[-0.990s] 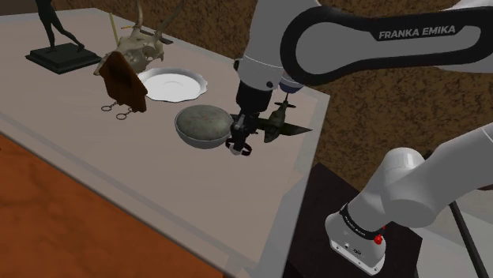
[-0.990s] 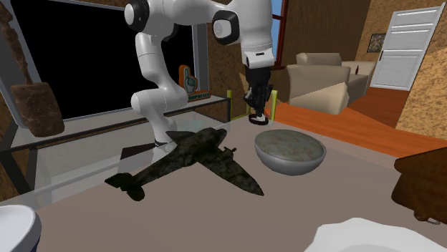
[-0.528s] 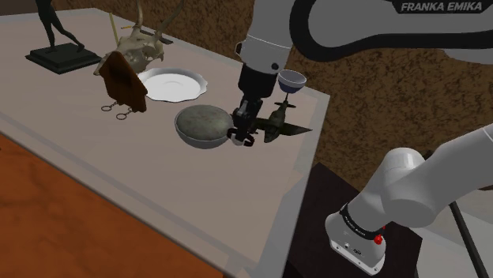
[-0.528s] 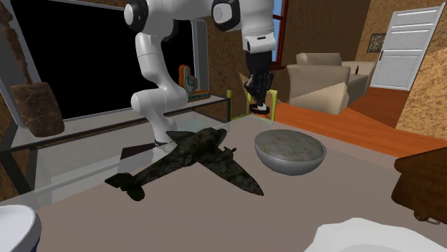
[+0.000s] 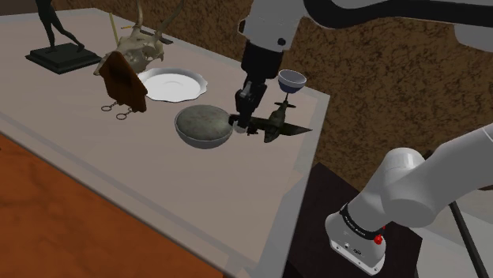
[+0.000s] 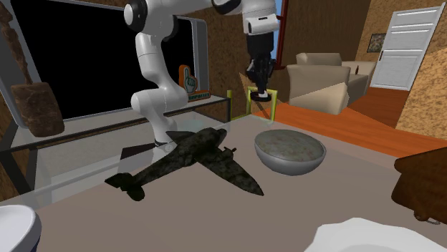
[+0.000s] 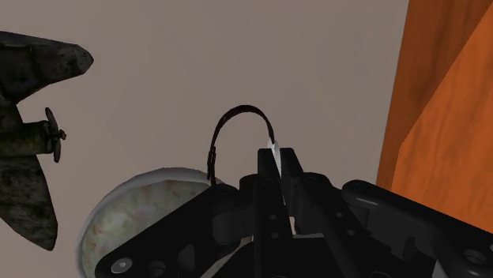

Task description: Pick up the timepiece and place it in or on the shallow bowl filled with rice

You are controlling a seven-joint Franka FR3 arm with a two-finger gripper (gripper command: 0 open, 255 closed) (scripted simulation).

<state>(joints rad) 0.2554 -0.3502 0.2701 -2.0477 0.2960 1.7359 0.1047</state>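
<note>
While clamping the black-strapped wristwatch (image 7: pixel 230 120) between narrowly set fingers (image 7: pixel 289 166), the gripper (image 5: pixel 241 119) is hanging over the grey bowl (image 5: pixel 190 139)'s edge, near the model plane (image 5: pixel 278 122).

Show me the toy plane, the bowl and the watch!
toy plane (image 6: pixel 193 154), second exterior view, on its body by the wings.
bowl (image 6: pixel 286 166), second exterior view, on its grey outer wall.
watch (image 7: pixel 243 109), wrist view, on the top of its black strap loop.

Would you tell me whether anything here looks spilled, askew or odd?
Nothing stands out. The bowl sits upright with its rice inside, the model plane rests on the table beside it, and the tool is shut on the watch near the bowl.
</note>
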